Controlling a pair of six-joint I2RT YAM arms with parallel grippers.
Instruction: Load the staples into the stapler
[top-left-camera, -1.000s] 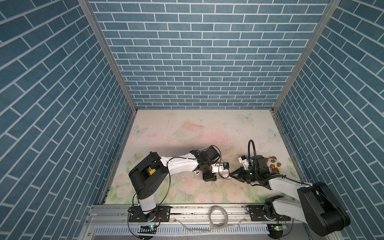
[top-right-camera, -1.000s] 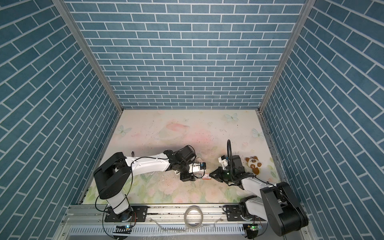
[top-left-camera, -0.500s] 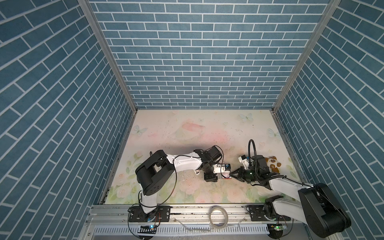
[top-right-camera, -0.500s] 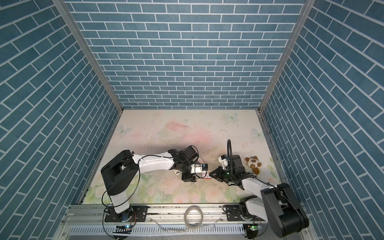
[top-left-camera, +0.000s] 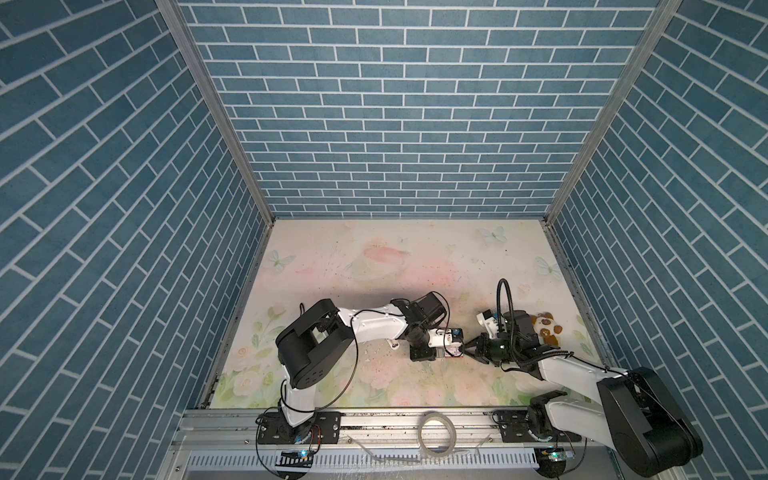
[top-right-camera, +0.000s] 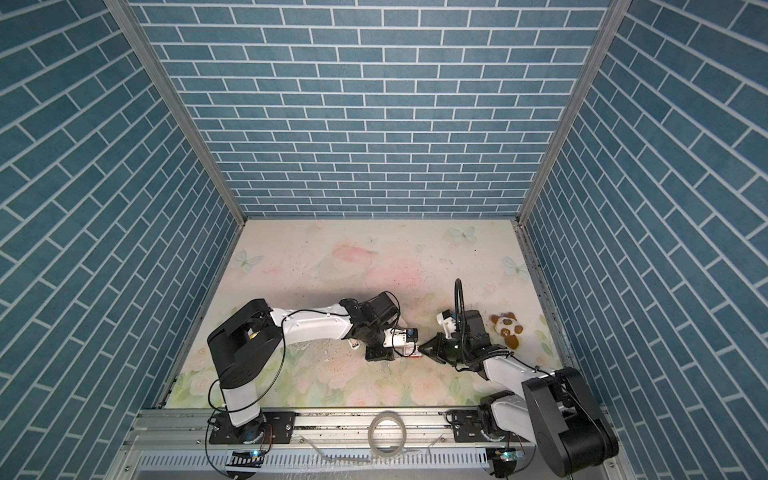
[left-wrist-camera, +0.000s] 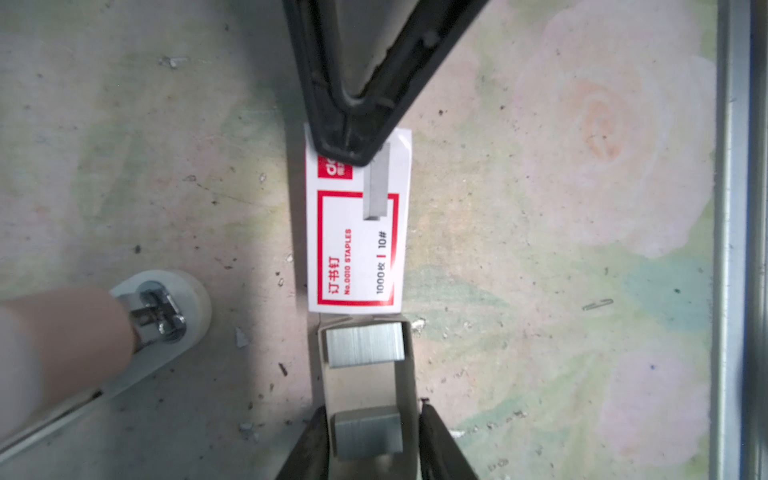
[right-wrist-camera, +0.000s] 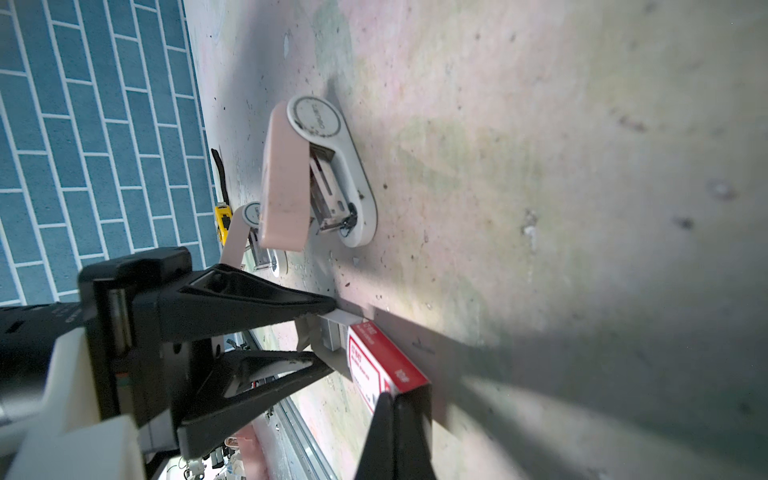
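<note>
**Left to right across the floral table (top-left-camera: 374, 257).**

**(a)** The stapler (right-wrist-camera: 286, 178) has a pink top over a white base. It lies on the side of my left arm. Its top is lifted off the base and the metal channel is exposed.

**(b)** My left gripper (left-wrist-camera: 372, 409) sets one finger against each side wall of the grey inner tray (left-wrist-camera: 361, 386) and clamps it. The tray stands partway out of its sleeve.

**(c)** The staples (left-wrist-camera: 365, 347) sit in that tray as two silvery blocks. One is just outside the sleeve mouth and the other is between the left fingers. They are near the stapler but not touching it.

**(d)** The red-and-white box (left-wrist-camera: 357, 257) lies flat on the table, in line with the tray.

**(e)** My right gripper (left-wrist-camera: 351, 145) has its fingers closed together, with the tip over the far end of the box. A short grey strip (left-wrist-camera: 376, 183) runs out from under the tip along the lid. I cannot tell whether it is pinched or only lying there.

**(f)** A brown-and-white plush toy (top-left-camera: 546, 328) rests beyond my right wrist, apart from everything else.
</note>
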